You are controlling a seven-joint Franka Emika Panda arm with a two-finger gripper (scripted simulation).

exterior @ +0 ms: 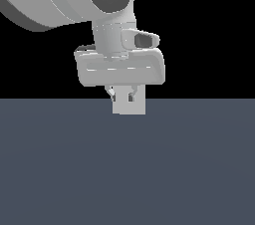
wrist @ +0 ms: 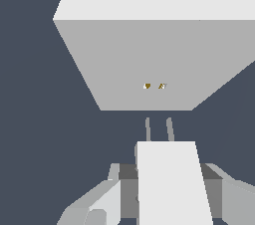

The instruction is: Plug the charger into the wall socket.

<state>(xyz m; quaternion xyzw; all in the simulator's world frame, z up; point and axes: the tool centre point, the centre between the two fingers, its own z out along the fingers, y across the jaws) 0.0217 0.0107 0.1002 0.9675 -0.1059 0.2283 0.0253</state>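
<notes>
One charger point(wrist: 172, 179) — two prongs — is pinched by one gripper point(wrist: 169, 189); one wall socket point(wrist: 154, 64) — two holes — is faced.

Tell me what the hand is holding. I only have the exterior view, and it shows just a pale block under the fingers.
Observer: The hand is shut on the charger, with a finger on each side.
Operator: Report where its prongs are.
Observer: Both prongs point at the socket and are fully outside it. Dark ground shows between their tips and the socket.
Operator: Check them against the holes.
Observer: The two holes lie ahead of the prongs and roughly in line. I cannot tell the exact alignment.
</notes>
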